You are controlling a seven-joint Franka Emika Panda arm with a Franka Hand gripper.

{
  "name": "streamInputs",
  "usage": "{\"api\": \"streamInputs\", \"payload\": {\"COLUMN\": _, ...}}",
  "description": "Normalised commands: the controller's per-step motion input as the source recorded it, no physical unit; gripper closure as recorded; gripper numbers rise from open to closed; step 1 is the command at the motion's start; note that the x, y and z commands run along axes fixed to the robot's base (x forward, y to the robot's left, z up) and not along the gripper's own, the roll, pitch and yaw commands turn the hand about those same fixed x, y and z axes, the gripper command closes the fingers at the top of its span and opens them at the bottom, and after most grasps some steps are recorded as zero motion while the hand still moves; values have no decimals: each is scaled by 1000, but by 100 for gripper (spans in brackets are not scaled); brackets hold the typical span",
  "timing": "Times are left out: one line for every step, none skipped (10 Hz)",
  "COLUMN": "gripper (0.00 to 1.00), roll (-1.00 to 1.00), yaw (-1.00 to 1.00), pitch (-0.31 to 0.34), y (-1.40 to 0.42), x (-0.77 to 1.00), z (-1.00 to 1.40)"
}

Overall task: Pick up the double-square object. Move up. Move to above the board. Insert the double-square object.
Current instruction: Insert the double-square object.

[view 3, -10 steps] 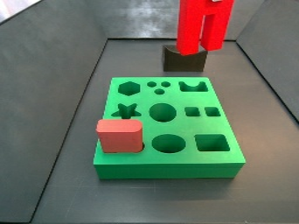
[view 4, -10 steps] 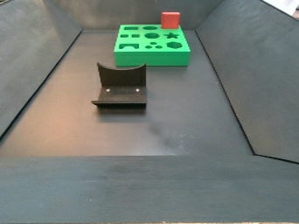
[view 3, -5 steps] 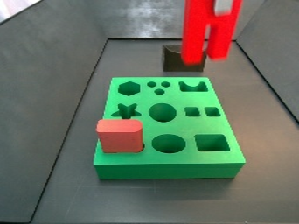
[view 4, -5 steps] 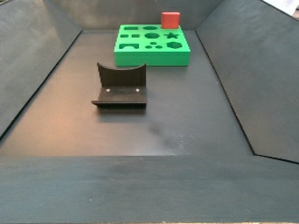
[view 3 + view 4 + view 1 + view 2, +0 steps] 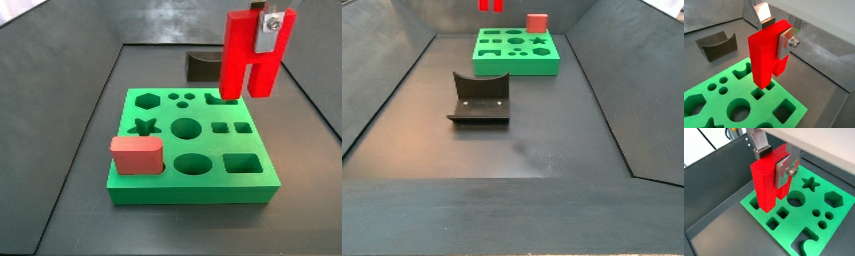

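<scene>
My gripper [image 5: 274,20] is shut on the double-square object [image 5: 247,55], a tall bright red piece of two joined square bars, and holds it upright. Both wrist views show the silver fingers [image 5: 787,41] [image 5: 784,167] clamped on its upper part [image 5: 763,55] [image 5: 765,183]. Its lower end hangs above the far right part of the board [image 5: 160,187], a flat green block with shaped holes, and is not in any hole. The board also shows in both wrist views [image 5: 764,102] [image 5: 843,215] and in a side view [image 5: 516,52]. In that side view only the piece's tip [image 5: 490,5] shows.
A salmon-pink block [image 5: 136,155] [image 5: 537,22] stands on one corner of the board. The dark fixture [image 5: 478,100] stands on the floor apart from the board; it also shows behind the red piece [image 5: 203,66] and in a wrist view [image 5: 717,45]. Dark walls enclose the floor.
My gripper has carried the red piece a little sideways and lower. Its tip now enters the top of the side view where it was absent.
</scene>
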Motion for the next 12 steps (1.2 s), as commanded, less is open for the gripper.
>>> {"api": "streamInputs", "payload": {"gripper": 100, "roll": 134, "yaw": -174, "pitch": 0, "y": 0, "x": 666, "z": -454}}
{"api": "streamInputs", "payload": {"gripper": 100, "roll": 126, "yaw": -131, "pitch": 0, "y": 46, "x": 500, "z": -403}}
{"api": "streamInputs", "payload": {"gripper": 100, "roll": 74, "yaw": 0, "pitch": 0, "y": 123, "x": 100, "z": -183}}
{"api": "streamInputs", "payload": {"gripper": 100, "roll": 0, "yaw": 0, "pitch": 0, "y": 20, "x": 0, "z": 0}}
{"api": "streamInputs", "payload": {"gripper": 100, "roll": 13, "yaw": 0, "pitch": -66, "y": 83, "x": 0, "z": -294}}
{"api": "streamInputs", "payload": {"gripper": 100, "roll": 16, "yaw": 0, "pitch": -210, "y": 126, "x": -43, "z": -637}}
{"api": "streamInputs", "payload": {"gripper": 100, "roll": 0, "yaw": 0, "pitch": -270, "y": 97, "x": -71, "z": -703}}
{"api": "streamInputs", "payload": {"gripper": 100, "roll": -14, "yaw": 0, "pitch": 0, "y": -17, "x": -9, "z": -117}}
{"api": "streamInputs", "payload": {"gripper": 100, "roll": 59, "yaw": 0, "pitch": -140, "y": 0, "x": -166, "z": -537}}
{"api": "streamInputs", "payload": {"gripper": 100, "roll": 71, "yaw": 0, "pitch": -171, "y": 0, "x": -149, "z": -586}}
{"api": "streamInputs", "payload": {"gripper": 100, "roll": 0, "yaw": 0, "pitch": -6, "y": 0, "x": -63, "z": -146}}
{"api": "streamInputs", "payload": {"gripper": 100, "roll": 0, "yaw": 0, "pitch": 0, "y": 0, "x": 6, "z": -40}}
